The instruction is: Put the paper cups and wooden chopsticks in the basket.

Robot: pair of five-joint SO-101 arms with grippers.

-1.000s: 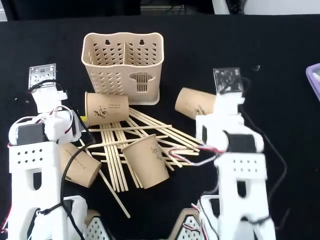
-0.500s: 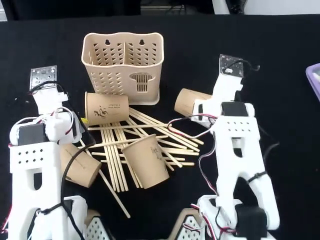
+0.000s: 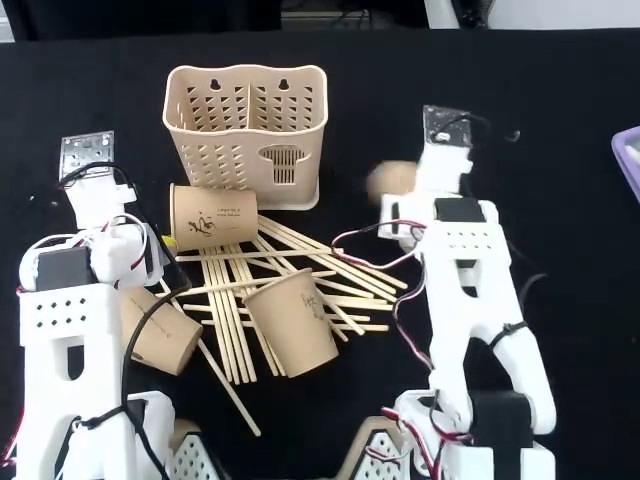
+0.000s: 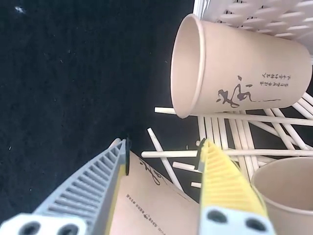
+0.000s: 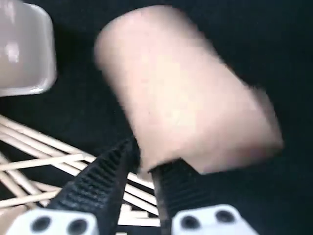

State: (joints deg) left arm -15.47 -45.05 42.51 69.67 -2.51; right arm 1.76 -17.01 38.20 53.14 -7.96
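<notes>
The beige slotted basket (image 3: 247, 130) stands upright at the back of the table. My right gripper (image 5: 145, 164) is shut on the wall of a blurred paper cup (image 5: 186, 98), which is also in the high view (image 3: 392, 180) to the right of the basket. My left gripper (image 4: 164, 147) is open over another lying paper cup (image 4: 151, 205), a finger on each side of it. A third cup (image 3: 212, 216) lies on its side against the basket front. A fourth cup (image 3: 293, 322) rests on the pile of wooden chopsticks (image 3: 300, 270).
The black table is bare behind and to the right of the basket. A purple object (image 3: 630, 155) sits at the right edge. Both arm bases stand at the front edge, with the right arm (image 3: 460, 250) stretched over the chopstick ends.
The right arm stretched forward and closed on the cup to the right of the basket. That cup has since shifted towards the back. The left arm has kept still.
</notes>
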